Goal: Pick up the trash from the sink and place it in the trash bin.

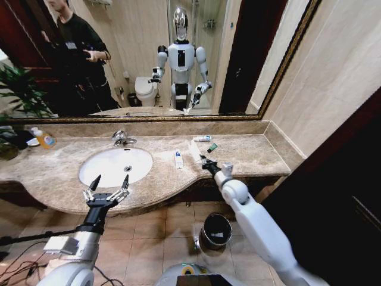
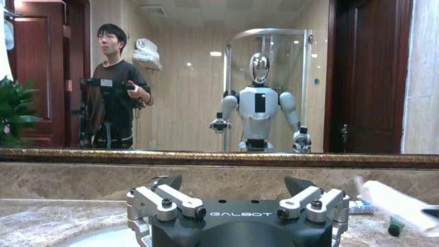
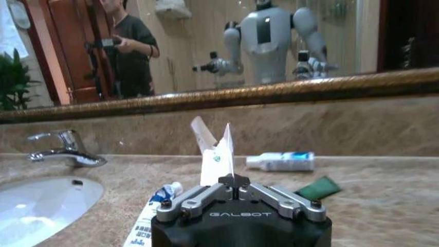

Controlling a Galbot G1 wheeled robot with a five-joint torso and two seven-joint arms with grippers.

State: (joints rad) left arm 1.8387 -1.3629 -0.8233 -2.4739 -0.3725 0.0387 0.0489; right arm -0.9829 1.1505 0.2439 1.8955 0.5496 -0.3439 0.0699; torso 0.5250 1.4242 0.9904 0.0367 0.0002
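Trash scattered on the beige marble desk (image 1: 59, 170) to the right of the sink (image 1: 115, 166) rather than in it: a white tube with blue marks (image 1: 178, 159) lying just beside the basin rim, a second small white-and-blue tube (image 1: 202, 138) back near the wall, a tiny dark-green piece (image 1: 212, 147) just in front of that one. Long flat white wrapper (image 3: 218, 154) pinched in the right end effector (image 3: 234, 180) — fingers clenched together on its lower end, the upper part sticking up past the fingertips and splitting into two flaps. Seen from the right wrist, blue-marked tube (image 3: 156, 208) lying on the marble close beside the clenched fingers, the other tube (image 3: 281, 161) and green piece (image 3: 317, 188) farther off toward the wall. Possibly lifted slightly clear of the marble, though hard to judge from the head view. Left end effector (image 1: 108, 186) spread wide, holding nothing, poised over the front edge of the desk at the near rim of the sink. Trash bin (image 1: 215, 231) on the tiled floor (image 1: 161, 238) below the desk edge — dark, round, standing under the right forearm. Chrome faucet (image 1: 122, 139) behind the basin.
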